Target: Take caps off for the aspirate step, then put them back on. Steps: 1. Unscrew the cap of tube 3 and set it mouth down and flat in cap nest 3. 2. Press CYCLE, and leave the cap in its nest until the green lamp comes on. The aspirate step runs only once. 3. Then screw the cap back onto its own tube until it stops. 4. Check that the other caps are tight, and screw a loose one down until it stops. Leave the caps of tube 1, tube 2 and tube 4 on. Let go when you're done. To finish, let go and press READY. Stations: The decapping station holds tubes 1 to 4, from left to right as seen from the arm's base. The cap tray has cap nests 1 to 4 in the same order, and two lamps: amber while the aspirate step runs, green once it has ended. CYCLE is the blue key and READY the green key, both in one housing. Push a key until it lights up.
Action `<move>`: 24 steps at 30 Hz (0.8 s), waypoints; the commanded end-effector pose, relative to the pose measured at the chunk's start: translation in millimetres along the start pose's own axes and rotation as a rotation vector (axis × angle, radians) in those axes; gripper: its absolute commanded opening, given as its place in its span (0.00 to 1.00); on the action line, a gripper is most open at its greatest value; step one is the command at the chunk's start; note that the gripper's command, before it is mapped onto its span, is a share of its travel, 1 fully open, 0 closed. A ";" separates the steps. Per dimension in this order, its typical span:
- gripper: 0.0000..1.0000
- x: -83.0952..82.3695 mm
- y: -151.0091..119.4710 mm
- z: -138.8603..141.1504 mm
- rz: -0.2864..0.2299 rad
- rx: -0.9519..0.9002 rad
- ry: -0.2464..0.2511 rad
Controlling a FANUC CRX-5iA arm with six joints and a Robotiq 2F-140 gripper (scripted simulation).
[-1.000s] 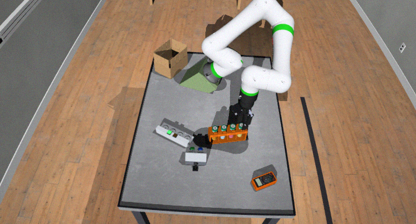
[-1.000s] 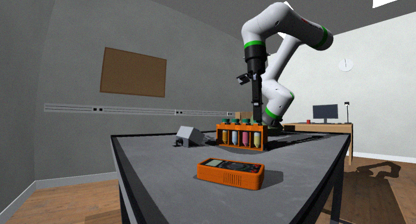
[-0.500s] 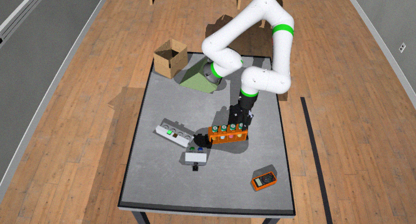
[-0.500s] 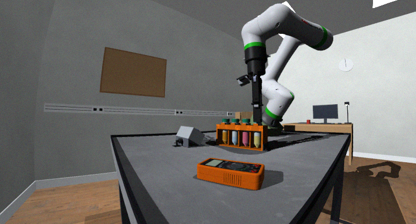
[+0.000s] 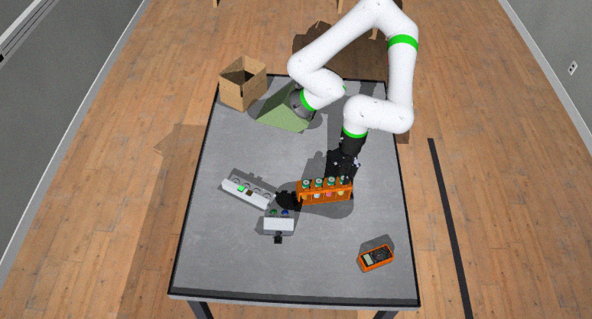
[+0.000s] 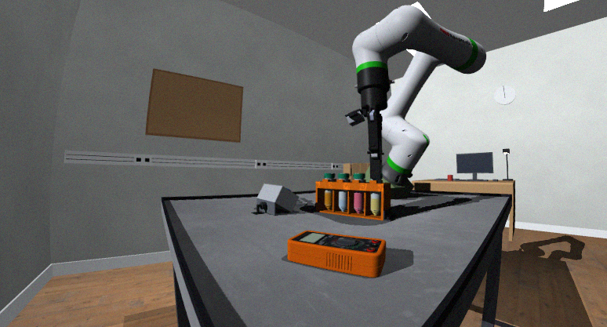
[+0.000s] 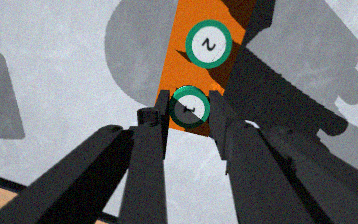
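Observation:
The orange decapping rack (image 5: 324, 188) holds four tubes with green caps. In the wrist view my gripper (image 7: 188, 104) stands straight down over the rack's end, and its two fingers touch both sides of the cap marked 1 (image 7: 189, 107). The cap marked 2 (image 7: 208, 44) sits just beyond it on the rack (image 7: 190, 65). In the exterior view my gripper (image 6: 373, 172) hides the cap marked 1, and the other three caps stand on their tubes. The white cap tray (image 5: 248, 189) shows a lit green lamp (image 5: 240, 188). The key housing (image 5: 279, 219) carries the green key (image 5: 273, 211) and the blue key (image 5: 284, 212).
An orange multimeter (image 5: 375, 256) lies near the table's front right, also in the exterior view (image 6: 336, 252). A cardboard box (image 5: 242, 83) stands at the far left corner beside the green wedge (image 5: 284, 109) at the arm's base.

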State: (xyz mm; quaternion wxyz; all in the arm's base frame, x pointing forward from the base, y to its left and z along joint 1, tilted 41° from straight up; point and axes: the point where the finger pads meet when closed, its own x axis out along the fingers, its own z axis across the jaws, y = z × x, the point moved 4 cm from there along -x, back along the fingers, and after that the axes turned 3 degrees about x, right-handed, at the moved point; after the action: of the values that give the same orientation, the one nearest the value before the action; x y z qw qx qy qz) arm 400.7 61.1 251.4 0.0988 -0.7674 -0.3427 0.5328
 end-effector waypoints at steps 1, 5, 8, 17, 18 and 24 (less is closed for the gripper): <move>0.30 -0.7 0.2 -0.2 0.001 0.020 0.001; 0.30 -0.7 0.2 -0.2 0.001 0.100 0.001; 0.30 -0.7 0.2 -0.2 0.001 0.160 0.001; 0.30 -0.7 0.2 -0.2 0.001 0.300 0.001; 0.30 -0.7 0.2 -0.2 0.001 0.320 0.001; 0.30 -0.7 0.2 -0.2 0.001 0.440 0.001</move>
State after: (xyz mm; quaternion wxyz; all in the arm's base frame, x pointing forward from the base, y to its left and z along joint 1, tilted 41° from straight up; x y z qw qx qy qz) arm 400.6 61.0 251.4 0.2443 -0.7342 -0.2353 0.5882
